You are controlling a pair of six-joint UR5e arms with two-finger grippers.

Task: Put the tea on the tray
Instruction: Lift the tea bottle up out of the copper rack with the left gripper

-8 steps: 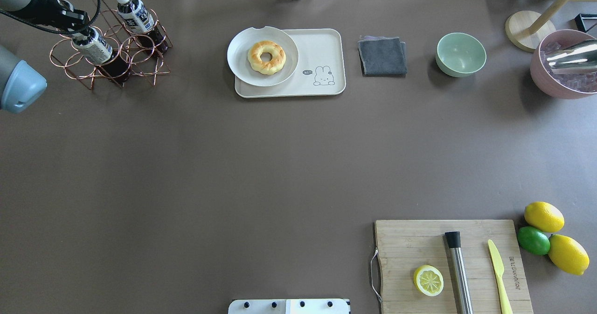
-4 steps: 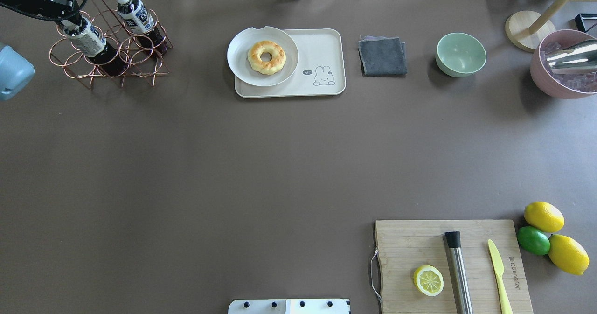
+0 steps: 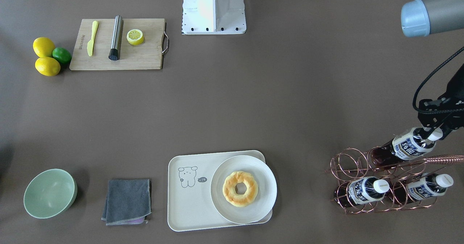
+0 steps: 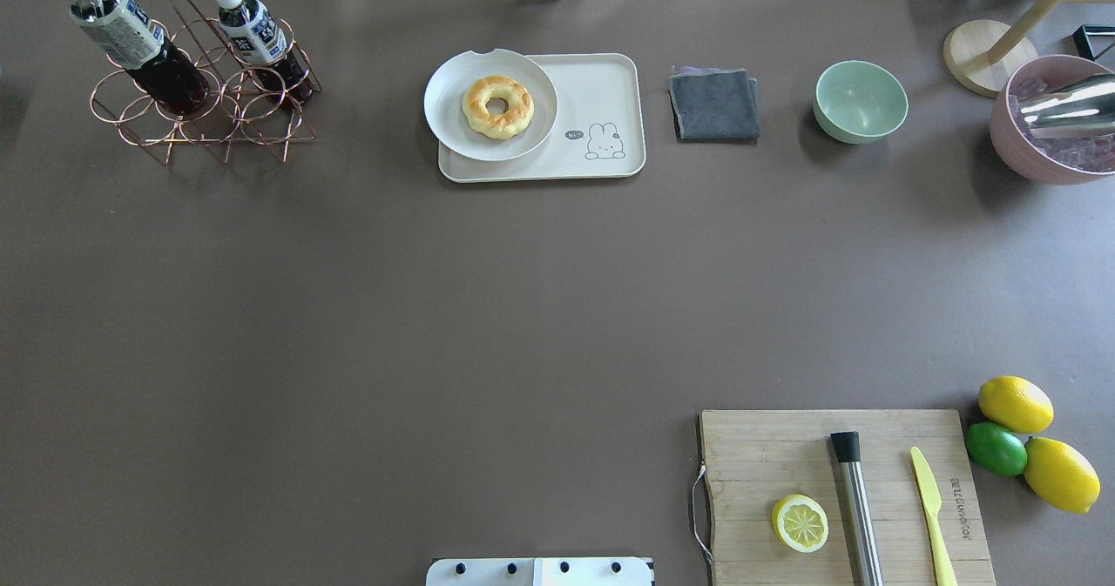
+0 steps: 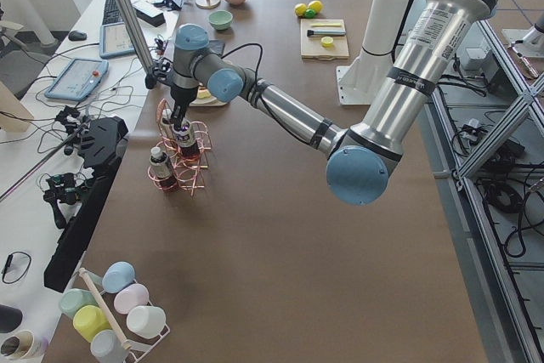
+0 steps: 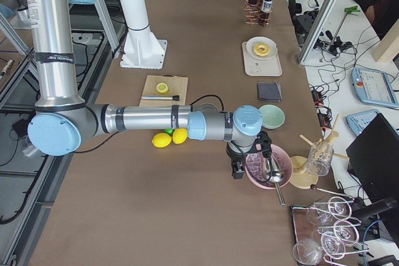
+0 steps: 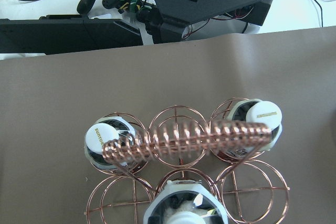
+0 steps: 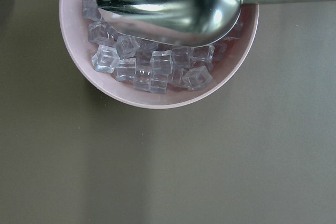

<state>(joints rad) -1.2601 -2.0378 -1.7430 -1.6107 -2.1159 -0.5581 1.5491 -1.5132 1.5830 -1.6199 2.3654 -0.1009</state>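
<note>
My left gripper [image 3: 432, 131] is shut on the white cap of a tea bottle [image 3: 409, 145]. It holds the bottle tilted, with the dark lower end still in a ring of the copper wire rack [image 3: 348, 164]. The overhead view shows this bottle [image 4: 122, 33] at the far left corner, with the gripper mostly cut off by the frame edge. Two alike bottles [image 3: 364, 190] [image 3: 424, 186] stand in the rack. The cream tray [image 3: 188, 200] with the bear drawing sits mid-table, apart from the rack. My right gripper [image 6: 237, 169] shows only in the right side view; it is open.
A round white plate [image 4: 453, 120] with a ring-shaped bread covers the tray's half nearest the rack. A grey cloth [image 4: 714, 103], a green bowl [image 4: 861, 101] and a pink bowl of ice [image 4: 1010, 146] line the far edge. A cutting board [image 4: 758, 447] with tools, lemons and a lime is near right.
My left gripper has risen with the tea bottle, drawing it up out of the rack. The left arm's elbow has left the overhead view.
</note>
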